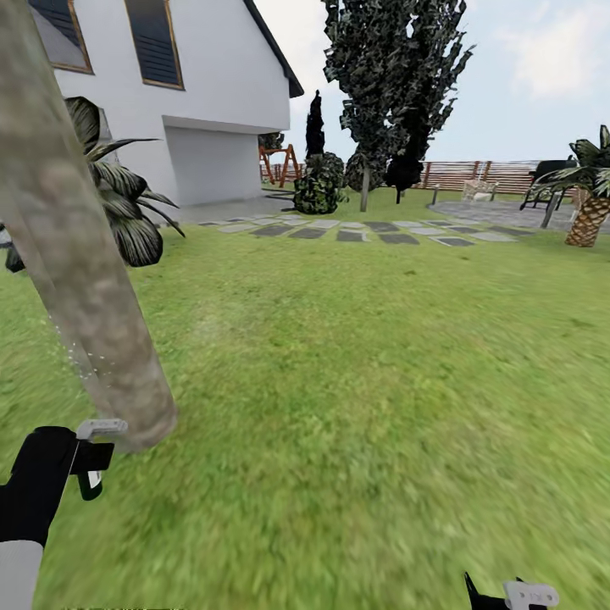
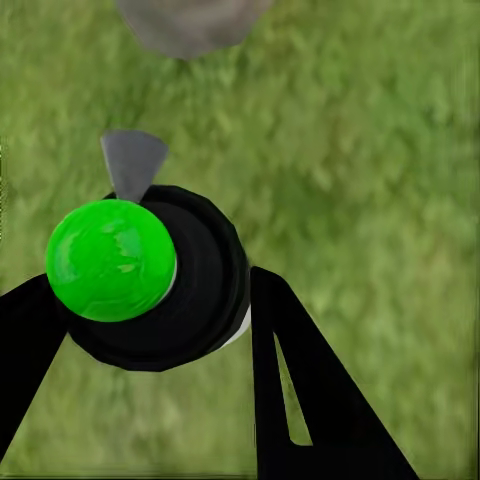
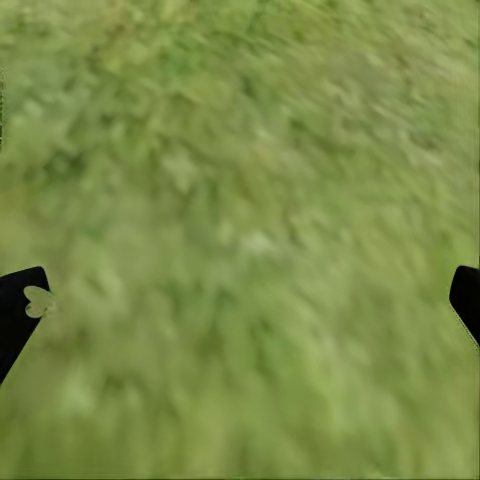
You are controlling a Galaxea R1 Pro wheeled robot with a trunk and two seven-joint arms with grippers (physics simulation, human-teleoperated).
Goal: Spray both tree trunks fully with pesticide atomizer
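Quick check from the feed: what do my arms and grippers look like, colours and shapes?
The left arm is glossy black near the wrist, with a light grey segment below. The left gripper has flat black tapered fingers, one with a narrow cut-out slot. The right gripper shows black fingertips, with a pale grey part by it in the head view.

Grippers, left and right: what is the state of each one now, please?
Left gripper: shut on the black atomizer with round green cap.
Right gripper: open, black fingertips wide apart above blurry green grass, holding nothing.
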